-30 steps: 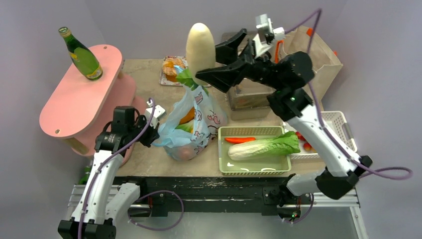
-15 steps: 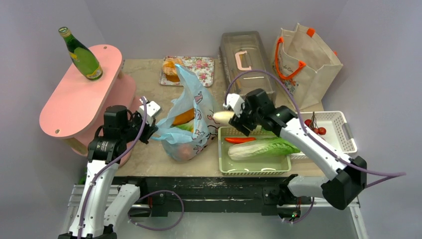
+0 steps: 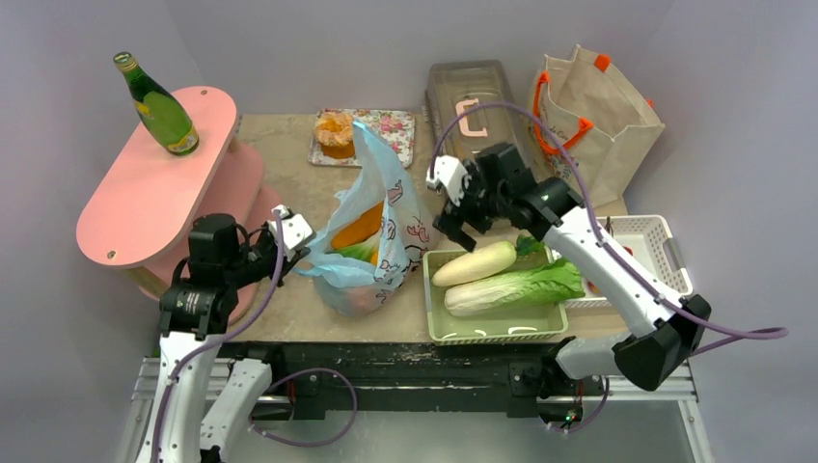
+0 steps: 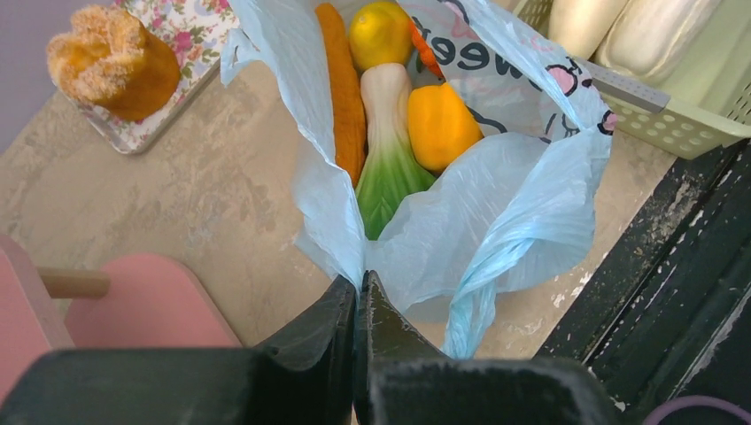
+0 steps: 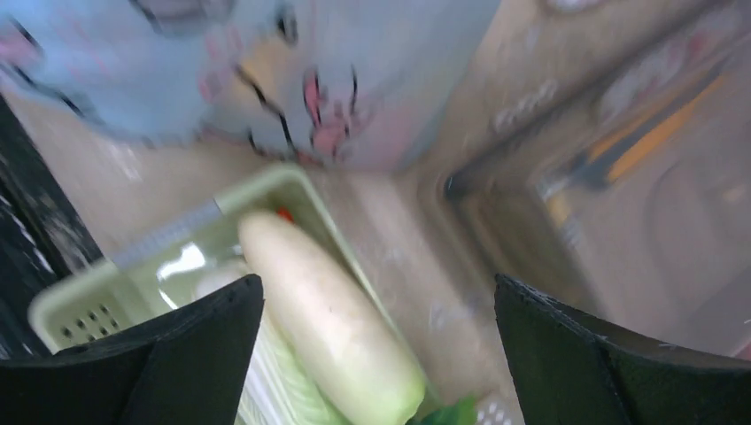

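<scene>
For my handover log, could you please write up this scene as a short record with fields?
Left gripper: shut on the rim of the blue plastic bag, holding its mouth open
Right gripper: open, above the white radish
Green tray: holds the white radish and a napa cabbage, side by side
Bag contents: carrot, lemon, bok choy, yellow pepper

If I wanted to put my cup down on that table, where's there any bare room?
The widest bare tabletop lies between the pink shelf, the floral tray and the plastic bag. The right half is crowded: green basket, white basket, paper bag, clear box.
</scene>
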Available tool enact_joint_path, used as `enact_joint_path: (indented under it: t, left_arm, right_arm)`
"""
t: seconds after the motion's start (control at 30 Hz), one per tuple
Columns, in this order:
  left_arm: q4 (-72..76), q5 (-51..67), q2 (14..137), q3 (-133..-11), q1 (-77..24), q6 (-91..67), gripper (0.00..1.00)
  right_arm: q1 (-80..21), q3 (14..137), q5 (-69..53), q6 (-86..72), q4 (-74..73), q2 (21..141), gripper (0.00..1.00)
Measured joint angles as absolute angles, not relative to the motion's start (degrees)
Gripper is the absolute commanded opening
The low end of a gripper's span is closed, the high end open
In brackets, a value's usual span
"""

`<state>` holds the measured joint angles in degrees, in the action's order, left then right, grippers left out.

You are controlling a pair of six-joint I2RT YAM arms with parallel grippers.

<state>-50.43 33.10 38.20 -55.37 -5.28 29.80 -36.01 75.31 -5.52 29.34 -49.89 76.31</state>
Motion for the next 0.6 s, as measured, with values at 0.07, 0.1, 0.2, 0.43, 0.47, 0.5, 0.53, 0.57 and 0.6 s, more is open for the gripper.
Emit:
enact_joint_path:
  t: [0.07, 0.1, 0.2, 0.43, 0.47, 0.5, 0.53, 0.57, 0.6]
  left_arm:
    - [-50.61, 33.78, 36.60, -54.72, -5.39, 31.59, 0.00]
    - [-50.85, 34.02, 35.75, -54.43, -5.45, 32.53, 0.00]
    - [-51.81, 34.61, 35.03, -54.41, -5.80, 34.98, 0.00]
    - [-51.99, 34.74, 34.63, -53.54, -6.46, 39.11, 0.00]
    - [-51.94, 34.63, 34.46, -53.43, -6.46, 39.27, 0.00]
    - [-51.68, 34.33, 34.22, -53.21, -6.48, 39.27, 0.00]
    - [-51.20, 33.85, 33.98, -52.95, -6.50, 39.05, 0.00]
    - [-50.81, 33.36, 33.85, -52.71, -6.50, 38.76, 0.00]
    - [-50.37, 32.53, 33.76, -52.53, -6.52, 38.39, 0.00]
  right_arm:
    - [-36.84, 83.68, -10.74, 26.44, -48.40, 77.12, 0.99]
    - [-37.71, 87.48, -13.10, 25.32, -47.99, 77.67, 0.94]
    - [-41.78, 97.06, -19.35, 22.09, -45.21, 80.31, 0.59]
    - [-52.16, 98.61, -25.08, 15.66, -28.51, 87.46, 0.01]
    - [-53.19, 97.03, -24.64, 15.81, -24.67, 90.00, 0.00]
    - [-54.04, 96.23, -24.45, 16.08, -23.51, 91.13, 0.00]
    - [-54.43, 94.43, -23.68, 16.82, -21.26, 92.79, 0.00]
    - [-54.59, 92.36, -22.92, 18.09, -19.38, 94.70, 0.00]
    - [-54.59, 90.89, -22.02, 19.40, -18.70, 96.49, 0.03]
